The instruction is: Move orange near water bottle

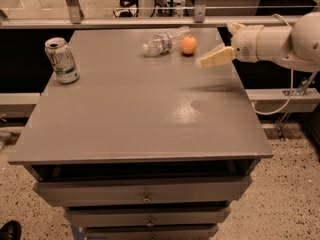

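The orange (188, 45) rests on the grey table (140, 114) near its far edge. It sits just right of the water bottle (162, 41), a clear crinkled bottle lying on its side. My gripper (218, 46) hovers above the table's far right corner, a short way right of the orange and apart from it. It is open and empty, with one pale finger (216, 58) pointing toward the orange.
A white-and-green soda can (61, 60) stands upright at the table's left edge. Drawers (145, 193) sit under the tabletop. A rail and glass panel (150, 21) run behind the far edge. My white arm (280, 41) reaches in from the right.
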`<action>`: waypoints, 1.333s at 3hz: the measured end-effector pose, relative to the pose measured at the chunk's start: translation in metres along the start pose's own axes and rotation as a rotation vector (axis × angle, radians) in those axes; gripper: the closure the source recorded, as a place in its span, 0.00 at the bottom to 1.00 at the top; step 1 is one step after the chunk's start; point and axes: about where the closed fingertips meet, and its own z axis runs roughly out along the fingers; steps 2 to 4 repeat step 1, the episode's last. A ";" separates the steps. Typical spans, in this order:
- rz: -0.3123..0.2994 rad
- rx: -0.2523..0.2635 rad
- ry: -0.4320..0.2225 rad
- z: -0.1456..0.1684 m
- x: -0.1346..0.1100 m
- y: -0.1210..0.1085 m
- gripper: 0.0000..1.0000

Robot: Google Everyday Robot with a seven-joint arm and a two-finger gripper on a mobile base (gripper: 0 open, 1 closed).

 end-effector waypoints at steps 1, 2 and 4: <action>-0.016 -0.028 -0.001 -0.007 0.003 0.008 0.00; -0.016 -0.028 -0.001 -0.007 0.003 0.008 0.00; -0.016 -0.028 -0.001 -0.007 0.003 0.008 0.00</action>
